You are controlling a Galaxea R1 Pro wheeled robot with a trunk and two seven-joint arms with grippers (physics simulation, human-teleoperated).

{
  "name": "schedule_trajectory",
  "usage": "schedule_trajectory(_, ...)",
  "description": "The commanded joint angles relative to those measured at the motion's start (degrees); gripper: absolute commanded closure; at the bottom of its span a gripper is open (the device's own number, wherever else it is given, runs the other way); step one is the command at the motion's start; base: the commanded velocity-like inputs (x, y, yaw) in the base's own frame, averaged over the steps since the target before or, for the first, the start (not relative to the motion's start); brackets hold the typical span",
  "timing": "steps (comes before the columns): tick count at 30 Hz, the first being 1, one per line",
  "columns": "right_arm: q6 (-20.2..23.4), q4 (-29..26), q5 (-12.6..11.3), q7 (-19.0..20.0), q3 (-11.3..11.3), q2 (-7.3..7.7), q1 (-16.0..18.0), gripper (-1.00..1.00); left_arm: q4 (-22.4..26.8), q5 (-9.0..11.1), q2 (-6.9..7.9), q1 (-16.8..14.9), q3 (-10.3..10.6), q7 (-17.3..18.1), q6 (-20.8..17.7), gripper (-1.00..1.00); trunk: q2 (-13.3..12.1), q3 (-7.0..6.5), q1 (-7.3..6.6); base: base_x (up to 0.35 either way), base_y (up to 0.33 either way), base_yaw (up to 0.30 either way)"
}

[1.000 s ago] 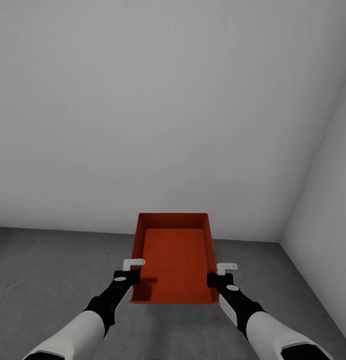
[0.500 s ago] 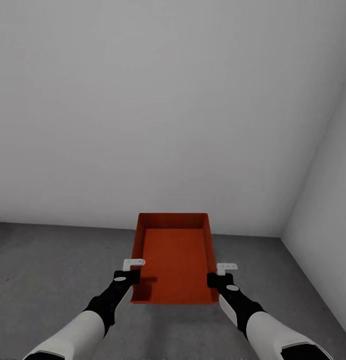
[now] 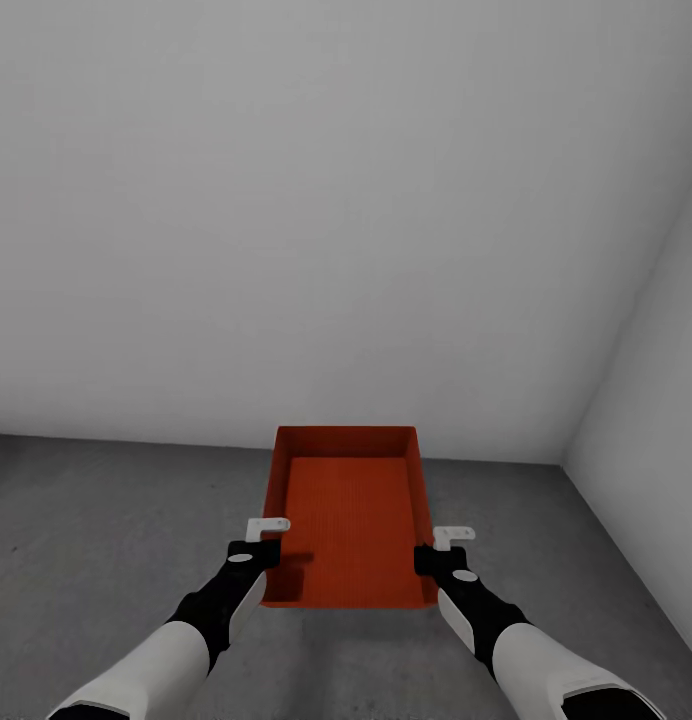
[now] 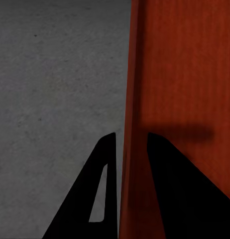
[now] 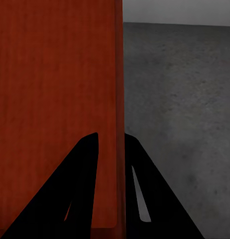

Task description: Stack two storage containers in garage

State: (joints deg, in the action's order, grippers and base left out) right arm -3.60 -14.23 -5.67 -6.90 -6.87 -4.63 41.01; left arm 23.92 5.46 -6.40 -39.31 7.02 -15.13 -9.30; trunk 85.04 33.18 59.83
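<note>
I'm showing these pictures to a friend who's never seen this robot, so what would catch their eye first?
The red-orange storage container stands out at once, held out in front of the robot above the dark grey concrete floor. The left end effector pinches its left wall and the right end effector its right wall, one finger inside and one outside, as both wrist views show. Behind it rises a bare white-grey wall, meeting another at the right.

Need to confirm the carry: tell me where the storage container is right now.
In the head view the storage container is low at centre, held above the grey floor between the left gripper and right gripper, each clamped on a side wall.
</note>
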Motion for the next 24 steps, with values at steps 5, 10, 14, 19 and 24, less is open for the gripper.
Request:
schedule_trajectory(5,-0.27,0.13,-0.92,-0.13,0.98,0.04,0.04,1.00,0.34,-0.62,0.60,-0.06,-3.00,-0.78,0.32,1.00,2.05,1.42,1.10,0.000,0.000,0.000)
schedule_trajectory(10,-0.22,0.16,-0.92,-0.13,0.99,0.06,0.04,1.00,0.34,-0.62,0.60,-0.06,-3.00,-0.78,0.33,1.00,4.06,2.78,2.20,0.000,0.000,0.000)
schedule_trajectory(14,-0.19,0.16,-0.92,-0.13,0.98,0.06,0.04,1.00,0.34,-0.62,0.60,-0.06,-3.03,-0.78,0.30,1.00,5.66,3.86,3.08,0.000,0.000,0.000)
schedule_trajectory(19,-0.18,0.15,-0.92,-0.13,0.99,0.06,0.04,1.00,0.34,-0.62,0.60,-0.06,-3.02,-0.78,0.33,1.00,7.67,5.22,4.17,0.000,0.000,0.000)
schedule_trajectory(24,-0.18,0.16,-0.93,-0.13,0.98,0.06,0.04,1.00,0.34,-0.62,0.60,-0.06,-3.00,-0.78,0.33,1.00,9.67,6.58,5.27,0.000,0.000,0.000)
